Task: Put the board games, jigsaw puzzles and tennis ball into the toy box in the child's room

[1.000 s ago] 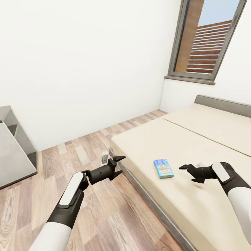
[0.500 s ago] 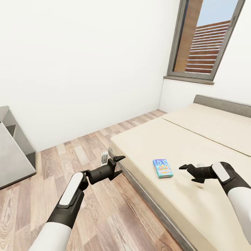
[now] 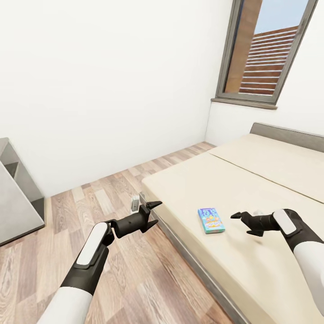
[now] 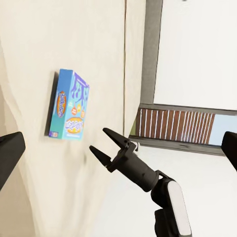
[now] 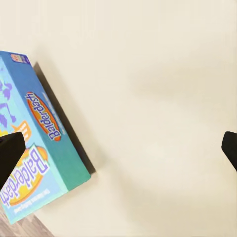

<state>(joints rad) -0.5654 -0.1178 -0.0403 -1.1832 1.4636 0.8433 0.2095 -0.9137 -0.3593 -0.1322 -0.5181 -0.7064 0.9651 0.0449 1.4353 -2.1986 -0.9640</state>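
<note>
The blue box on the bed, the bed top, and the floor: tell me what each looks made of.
Blue box: probably printed cardboard, given its sharp edges, flat faces and colourful lettering. Bed top: looks like matte beige fabric, plain and without shine, though the render leaves it open. Floor: wood-look planks with visible grain and seams, faintly satin.

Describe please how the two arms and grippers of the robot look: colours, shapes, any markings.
Both arms match. Each has a white upper segment, then a black forearm carrying a long rounded white panel. The left gripper and right gripper are black, each with two slim, pointed fingers on a black, roughly cylindrical wrist. I see no cables, labels or logos. The left wrist view shows the right gripper with the same white panel behind it.
</note>
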